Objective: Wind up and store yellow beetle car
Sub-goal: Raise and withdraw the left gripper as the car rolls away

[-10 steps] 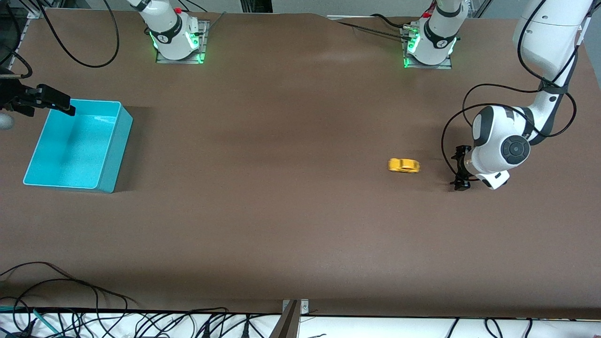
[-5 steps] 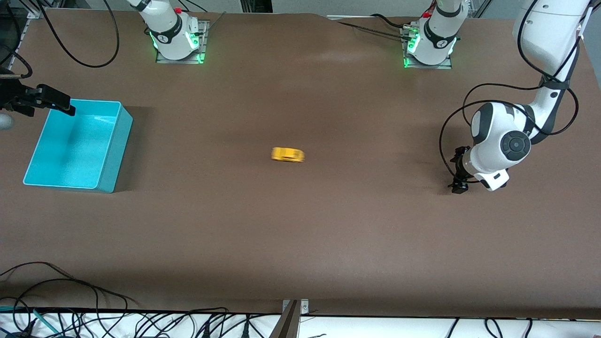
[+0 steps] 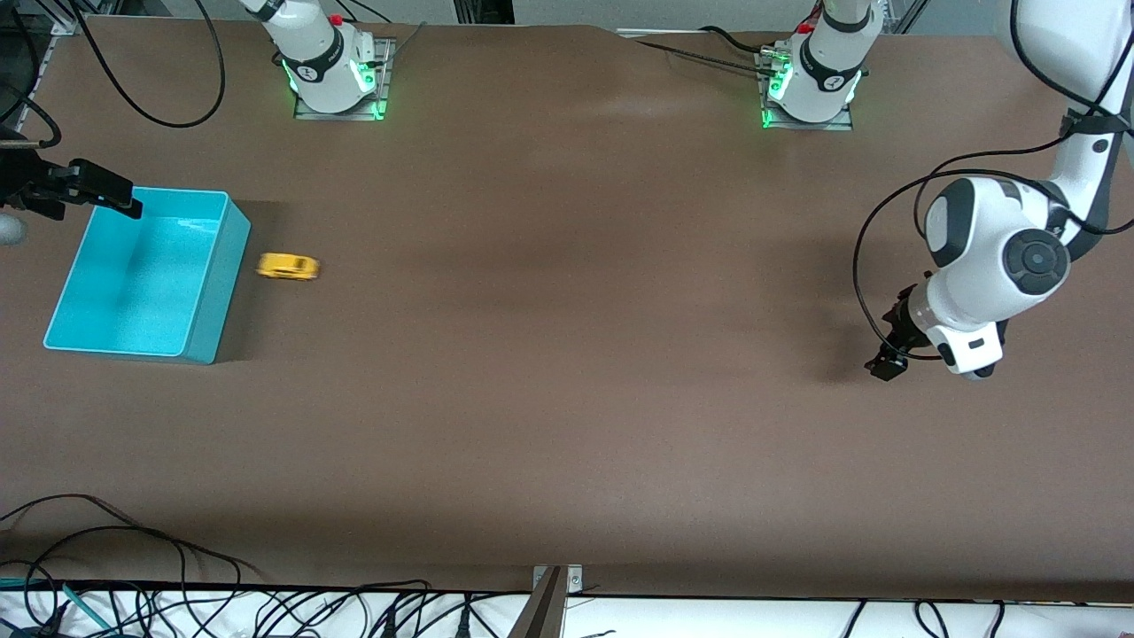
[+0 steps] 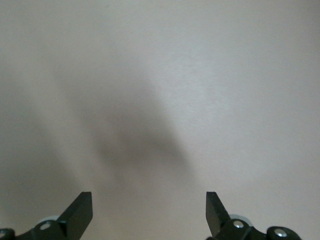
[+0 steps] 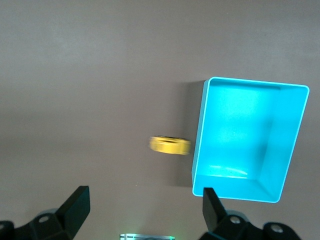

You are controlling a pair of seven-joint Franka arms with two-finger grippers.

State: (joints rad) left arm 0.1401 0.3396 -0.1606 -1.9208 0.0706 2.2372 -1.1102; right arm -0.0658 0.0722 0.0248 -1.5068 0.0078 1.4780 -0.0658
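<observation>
L gripper (image 3: 889, 363) hangs low over bare table (image 3: 567, 399) at left arm's end, fingers (image 4: 80, 212) spread wide w/ nothing between. Yellow beetle car (image 3: 287, 266) sits on table just beside turquoise bin (image 3: 199, 328), at the wall facing the left arm's end; touching or not, can't tell. R gripper (image 3: 97, 197) is up over bin's corner, fingers (image 5: 75, 207) wide apart, empty.

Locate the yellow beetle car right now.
The yellow beetle car sits on the table beside the turquoise bin, at the right arm's end, outside it.
</observation>
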